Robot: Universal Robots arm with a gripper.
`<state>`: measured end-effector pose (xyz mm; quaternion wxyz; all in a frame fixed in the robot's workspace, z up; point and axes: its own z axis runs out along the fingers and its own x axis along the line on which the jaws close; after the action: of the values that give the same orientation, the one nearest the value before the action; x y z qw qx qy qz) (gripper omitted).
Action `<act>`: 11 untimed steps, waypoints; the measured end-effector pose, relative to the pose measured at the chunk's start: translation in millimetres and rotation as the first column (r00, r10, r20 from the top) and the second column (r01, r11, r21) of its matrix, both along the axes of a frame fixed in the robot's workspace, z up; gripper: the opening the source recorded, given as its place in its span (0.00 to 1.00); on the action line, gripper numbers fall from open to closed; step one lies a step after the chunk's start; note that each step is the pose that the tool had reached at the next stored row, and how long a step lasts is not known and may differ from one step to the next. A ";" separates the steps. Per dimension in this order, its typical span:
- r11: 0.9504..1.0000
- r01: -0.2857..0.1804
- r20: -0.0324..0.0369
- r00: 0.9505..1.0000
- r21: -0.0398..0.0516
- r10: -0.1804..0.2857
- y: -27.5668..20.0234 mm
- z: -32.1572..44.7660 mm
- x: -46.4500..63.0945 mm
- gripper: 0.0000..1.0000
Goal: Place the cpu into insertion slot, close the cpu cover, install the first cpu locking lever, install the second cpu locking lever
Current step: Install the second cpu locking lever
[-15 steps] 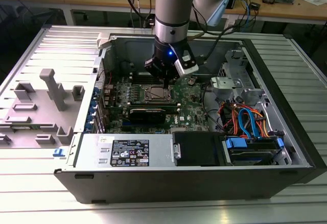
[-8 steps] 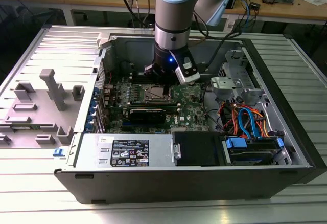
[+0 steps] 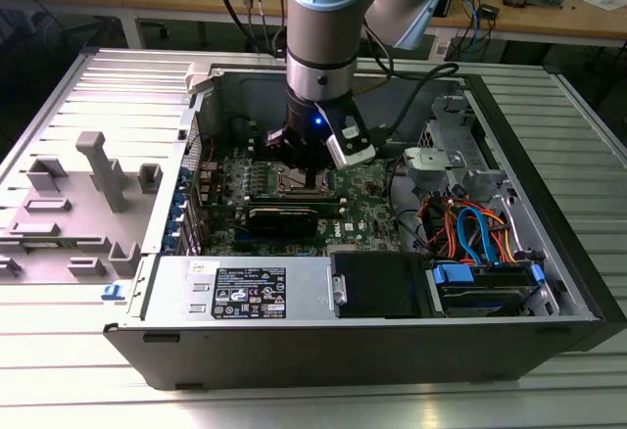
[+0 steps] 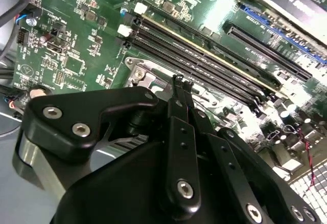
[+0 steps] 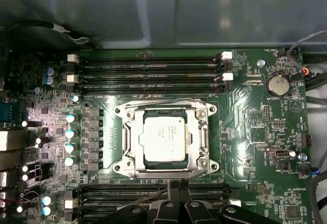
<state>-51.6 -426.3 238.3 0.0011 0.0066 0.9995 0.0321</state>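
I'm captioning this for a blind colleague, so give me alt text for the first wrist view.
A silver-topped cpu sits in the insertion slot, with the silver cpu cover closed flat around it, on a green motherboard. Rows of long black memory slots run on two opposite sides of the socket, and the black gripper is at the socket's edge.

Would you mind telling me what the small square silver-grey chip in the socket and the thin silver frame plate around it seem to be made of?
The small square silver-grey chip, the cpu, looks topped with dull brushed metal: a pale, matte sheen. The thin silver frame plate, the cpu cover, appears to be brighter stamped sheet metal, since its edges catch sharp glints. The green circuit board beneath looks like glossy lacquered laminate, though that is a guess.
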 end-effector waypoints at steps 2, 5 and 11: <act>1.000 -0.001 -0.005 1.000 0.000 0.001 -0.3 0.8 -0.4 0.11; 1.000 -0.003 -0.014 1.000 0.000 0.003 -1.1 2.9 -0.9 0.11; 1.000 -0.007 -0.029 1.000 0.000 0.007 -2.4 6.9 -1.2 0.11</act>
<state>-52.8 -428.7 245.2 -0.0134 0.0033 0.9994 0.0322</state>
